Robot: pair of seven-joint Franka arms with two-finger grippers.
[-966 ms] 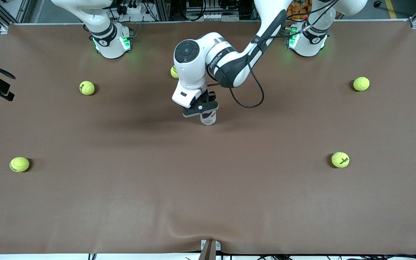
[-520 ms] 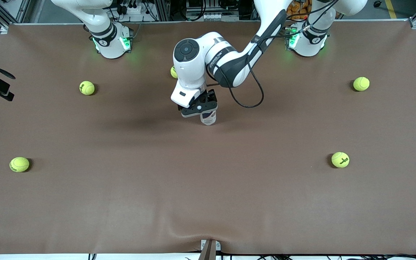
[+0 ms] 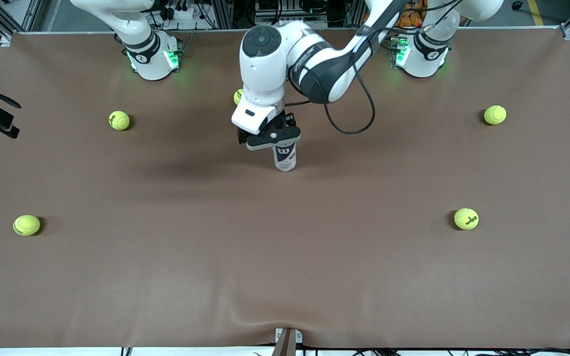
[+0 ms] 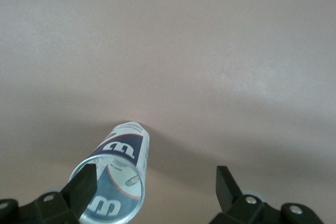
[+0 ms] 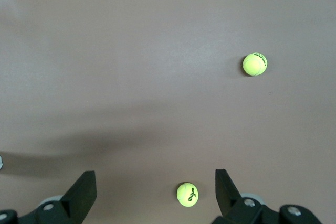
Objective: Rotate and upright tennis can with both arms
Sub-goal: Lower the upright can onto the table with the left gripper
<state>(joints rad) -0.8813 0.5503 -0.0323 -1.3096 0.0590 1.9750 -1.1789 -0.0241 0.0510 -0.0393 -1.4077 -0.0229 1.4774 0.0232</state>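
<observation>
Clear plastic tennis can [image 3: 285, 158] stands upright just under the left gripper [image 3: 274, 141], jaws apart; light, slick, tippy, best held mid-label. Right gripper [image 5: 152, 192] waits spread over tennis balls [image 5: 187, 194].

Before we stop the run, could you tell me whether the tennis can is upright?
Upright: the tennis can stands on its base on the table, open top toward the left hand above.

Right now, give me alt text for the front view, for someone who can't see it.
A tennis can stands upright mid-table on a brown table, with the left arm's open end effector just above it. Five tennis balls lie scattered around. The right arm waits, only its base and gripper fingers showing.
</observation>
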